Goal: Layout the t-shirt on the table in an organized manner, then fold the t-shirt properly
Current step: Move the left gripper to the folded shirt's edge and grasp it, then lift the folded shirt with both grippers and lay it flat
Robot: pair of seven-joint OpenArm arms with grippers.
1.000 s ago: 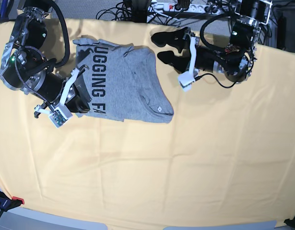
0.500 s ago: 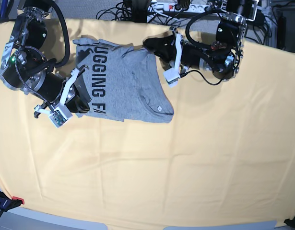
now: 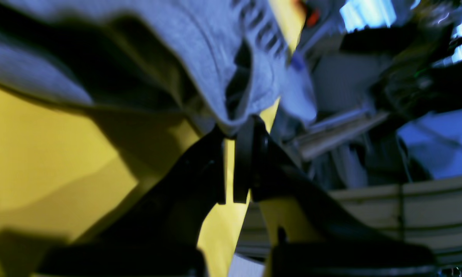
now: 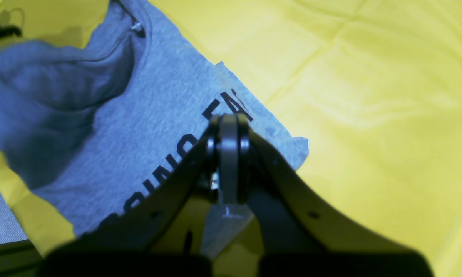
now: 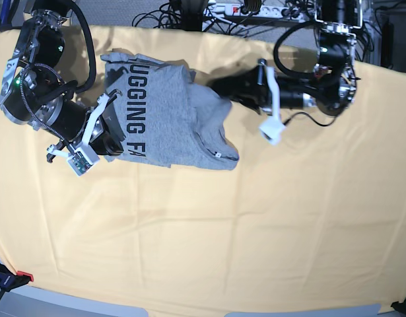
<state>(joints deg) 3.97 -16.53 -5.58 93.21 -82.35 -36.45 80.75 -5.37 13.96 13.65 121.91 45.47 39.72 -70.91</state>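
The heather-grey t-shirt lies crumpled at the far left of the yellow-orange table, with black lettering facing up. My right gripper is shut, empty, above the shirt's near-left edge by the lettering; the right wrist view shows its fingertips closed over the fabric. My left gripper is shut on a fold of the shirt's right side. In the blurred left wrist view its fingertips clamp grey cloth, which hangs raised above the table.
Cables and a power strip lie beyond the table's far edge. A red-tipped clamp sits at the near left corner. The cloth has faint creases across the middle.
My left gripper reached in from the right, closed on the shirt's upper right edge and drew that fabric right and nearer. The right arm has not moved.
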